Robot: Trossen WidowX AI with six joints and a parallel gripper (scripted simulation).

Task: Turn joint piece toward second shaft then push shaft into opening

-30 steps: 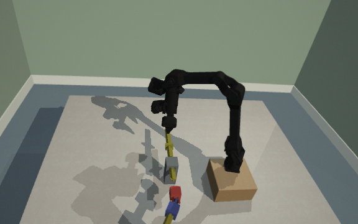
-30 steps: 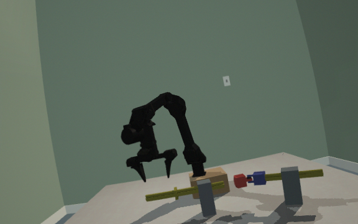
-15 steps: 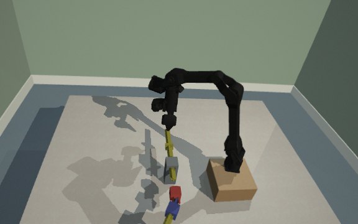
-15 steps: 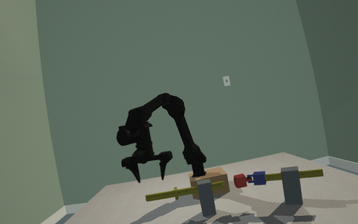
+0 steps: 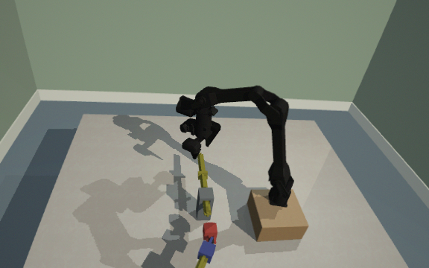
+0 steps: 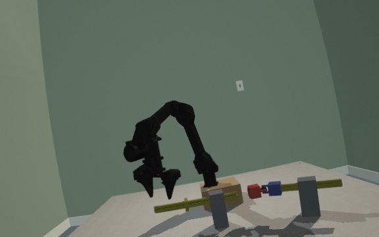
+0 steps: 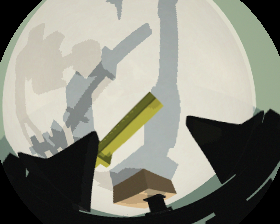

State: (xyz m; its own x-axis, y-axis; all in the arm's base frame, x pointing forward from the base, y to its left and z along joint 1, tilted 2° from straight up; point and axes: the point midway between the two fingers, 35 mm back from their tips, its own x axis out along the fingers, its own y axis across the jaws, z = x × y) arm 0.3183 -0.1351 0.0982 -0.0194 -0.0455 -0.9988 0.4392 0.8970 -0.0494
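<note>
The second shaft [image 5: 201, 163] [image 6: 168, 207] [image 7: 136, 117] is yellow, has a collar [image 5: 202, 174] [image 6: 187, 205], and runs through its grey block [image 5: 205, 195] [image 6: 219, 210]. A gap parts its near end from the red joint piece [image 5: 210, 230] [image 6: 254, 191]. The red piece is hinged to a blue part [image 5: 206, 251] [image 6: 274, 188] on the first yellow shaft [image 5: 201, 263] [image 6: 329, 184], held by another grey block [image 6: 308, 197]. The red piece's opening cannot be made out. My gripper [image 5: 201, 150] [image 6: 160, 197] [image 7: 142, 128] is open and empty, above the second shaft's outer end, away from the joint.
The arm stands on a wooden box [image 5: 283, 232] [image 6: 232, 184] [image 7: 128, 191], to the right of the second shaft in the top view. Shadows of the arm and shafts lie across the pale table top [image 5: 99, 149].
</note>
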